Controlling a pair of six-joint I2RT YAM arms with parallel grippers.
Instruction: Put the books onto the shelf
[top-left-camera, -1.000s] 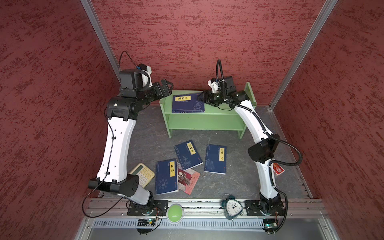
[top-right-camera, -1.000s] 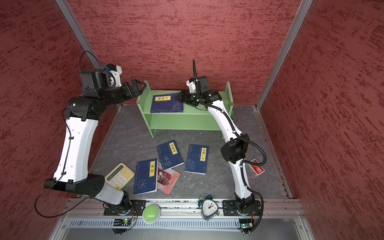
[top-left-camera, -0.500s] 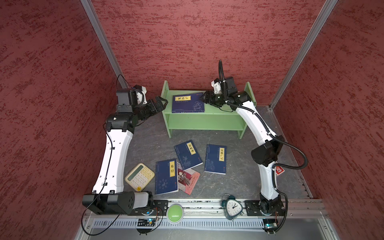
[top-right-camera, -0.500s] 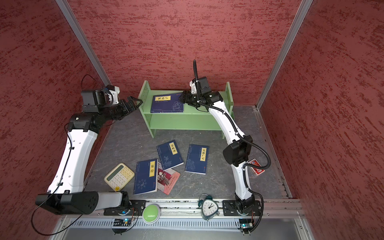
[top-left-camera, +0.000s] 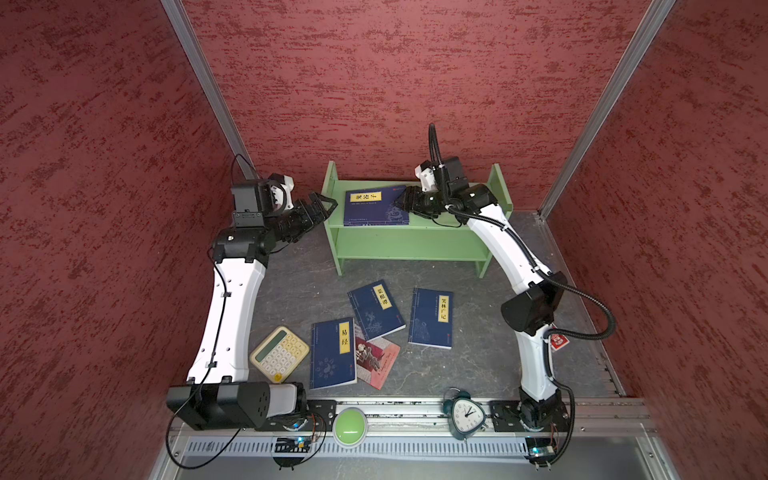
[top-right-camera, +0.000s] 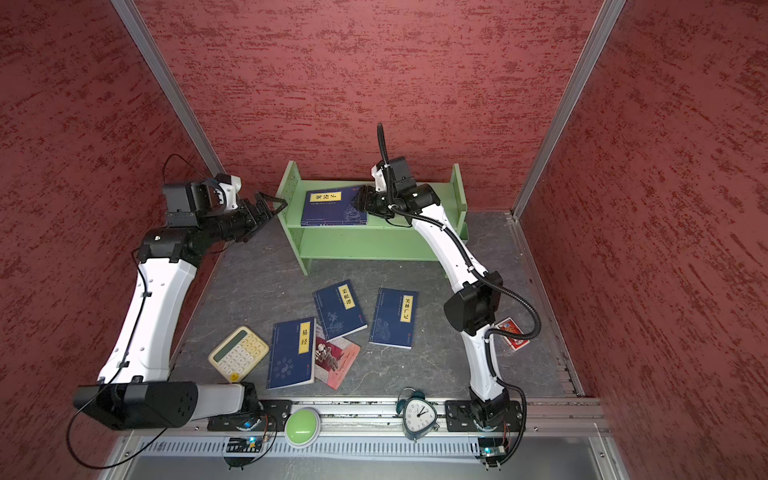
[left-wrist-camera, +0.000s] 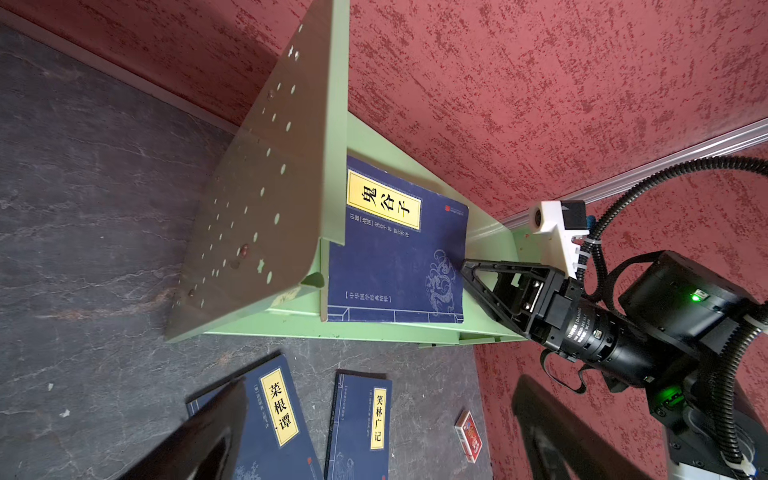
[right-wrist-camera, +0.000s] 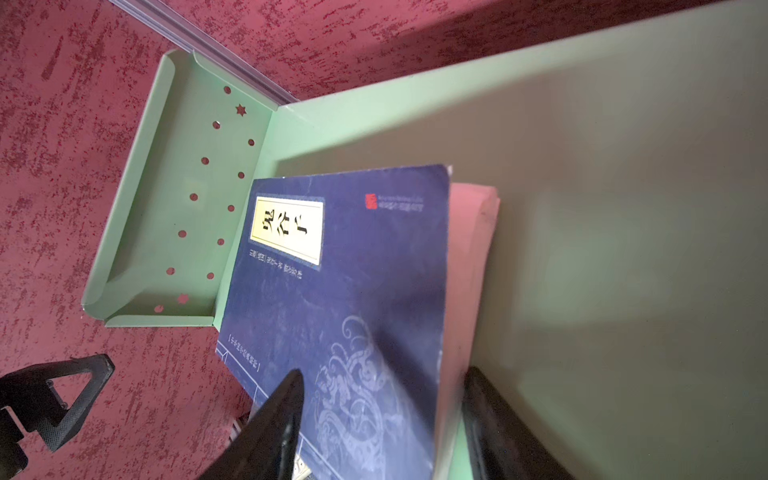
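Note:
One navy book (top-left-camera: 376, 205) lies on the top tier of the light green shelf (top-left-camera: 407, 243), close to its left side panel (left-wrist-camera: 266, 195). My right gripper (top-left-camera: 405, 203) (right-wrist-camera: 384, 374) is open with its jaws either side of this book's right edge, one over the cover, one by the pages. Three more navy books (top-left-camera: 376, 309) (top-left-camera: 431, 318) (top-left-camera: 333, 353) lie flat on the floor, and a red-pink book (top-left-camera: 378, 357) is partly under two of them. My left gripper (top-left-camera: 320, 203) (left-wrist-camera: 380, 386) hangs open and empty just left of the shelf's side panel.
A cream calculator (top-left-camera: 279, 353) lies left of the floor books. A teal alarm clock (top-left-camera: 464, 413) and a green button (top-left-camera: 350, 430) sit at the front rail. A small red card box (top-right-camera: 513, 332) lies by the right arm. Red walls enclose three sides.
My left arm has come down from above the shelf's left end, and its gripper now sits lower beside the side panel. The right gripper's jaws have narrowed a little around the book's edge.

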